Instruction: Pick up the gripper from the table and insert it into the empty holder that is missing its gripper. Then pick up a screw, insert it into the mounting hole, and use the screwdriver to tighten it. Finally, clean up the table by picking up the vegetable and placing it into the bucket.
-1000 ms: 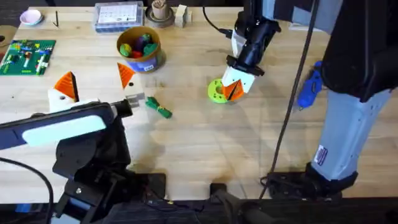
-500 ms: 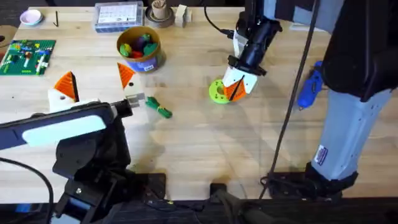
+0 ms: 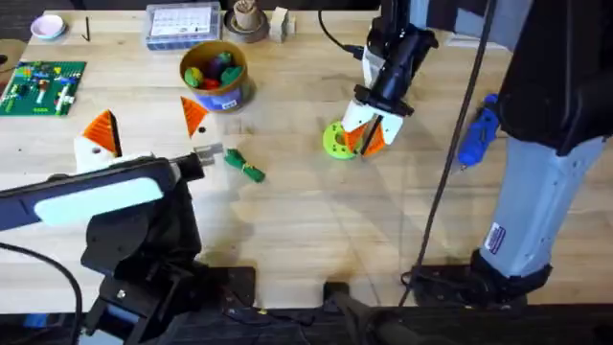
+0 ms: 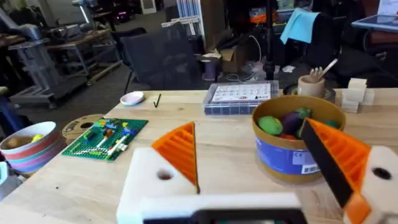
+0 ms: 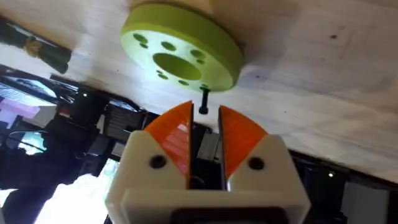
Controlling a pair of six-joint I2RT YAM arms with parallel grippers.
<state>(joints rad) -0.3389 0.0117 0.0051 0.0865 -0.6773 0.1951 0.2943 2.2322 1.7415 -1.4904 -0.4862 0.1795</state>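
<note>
My right gripper (image 3: pixel 365 142) hangs at the near right edge of a lime-green disc with holes (image 3: pixel 334 141). Its orange fingertips are open around a small black screw (image 5: pixel 203 102) just off the disc's rim (image 5: pixel 186 46). My left gripper (image 3: pixel 148 125) is held open above the table at the left, fingers wide apart. Its right orange fingertip is in front of the bucket (image 3: pixel 216 75). The green vegetable (image 3: pixel 245 169) lies near the table's middle. The blue screwdriver (image 3: pixel 477 134) lies at the right.
A green board with small parts (image 3: pixel 42 86), a pink bowl (image 3: pixel 46 26), a clear parts box (image 3: pixel 182 24), a cup of sticks (image 3: pixel 246 19) and white blocks (image 3: pixel 279 21) line the back. A black cable (image 3: pixel 450 153) crosses the right side.
My right gripper has shifted slightly by the green disc, its wrist swinging a little to the right. The left arm has not moved.
</note>
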